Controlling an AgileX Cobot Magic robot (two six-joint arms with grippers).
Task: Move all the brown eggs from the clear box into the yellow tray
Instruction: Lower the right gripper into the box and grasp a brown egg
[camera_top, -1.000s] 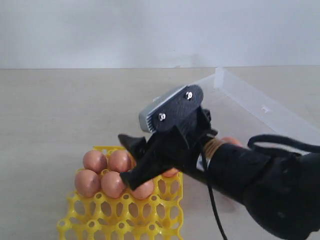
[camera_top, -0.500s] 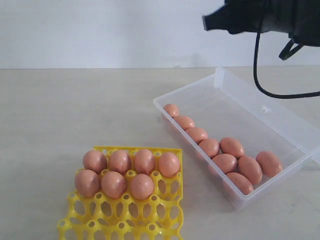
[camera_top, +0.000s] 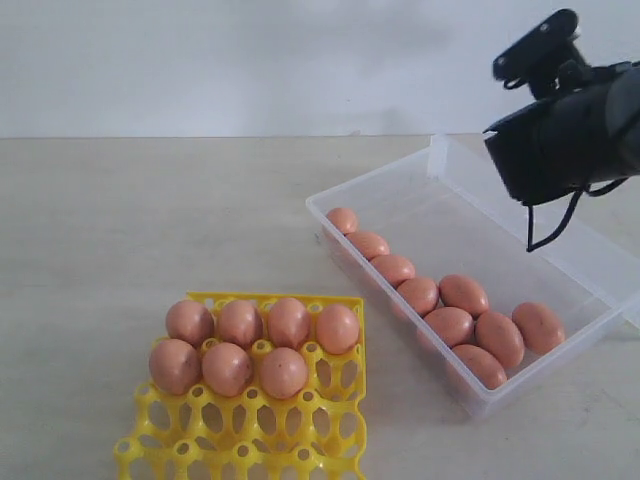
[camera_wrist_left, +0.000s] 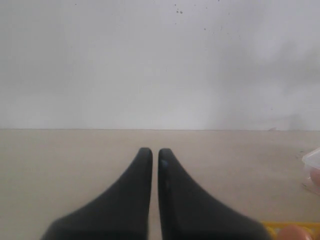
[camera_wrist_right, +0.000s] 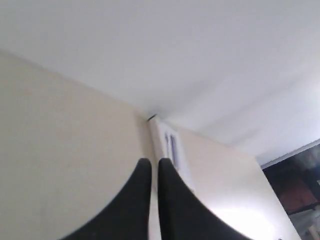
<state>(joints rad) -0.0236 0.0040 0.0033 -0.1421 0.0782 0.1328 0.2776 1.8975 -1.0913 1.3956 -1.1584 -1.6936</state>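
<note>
Several brown eggs (camera_top: 288, 322) sit in the far cups of the yellow tray (camera_top: 270, 440) at the front left. Several more brown eggs (camera_top: 450, 325) lie along the near wall of the clear box (camera_top: 372, 181) on the right. My right arm (camera_top: 560, 130) hangs high over the box's far side, its fingertips hidden in the exterior view. The right gripper (camera_wrist_right: 155, 162) is shut and holds nothing, looking over bare table toward the wall. My left gripper (camera_wrist_left: 155, 152) is also shut and empty, well above the table, with a corner of the yellow tray (camera_wrist_left: 292, 226) beside it.
The box's clear wall stands upright along its far long side. A black cable (camera_top: 548, 225) dangles from the right arm over the box. Bare beige tabletop (camera_top: 150, 200) stretches left of the box and behind the tray, ending at a white wall.
My right arm has left the yellow tray, swung up and to the right, then come down a little above the clear box's far side. The eggs in the tray stay put.
</note>
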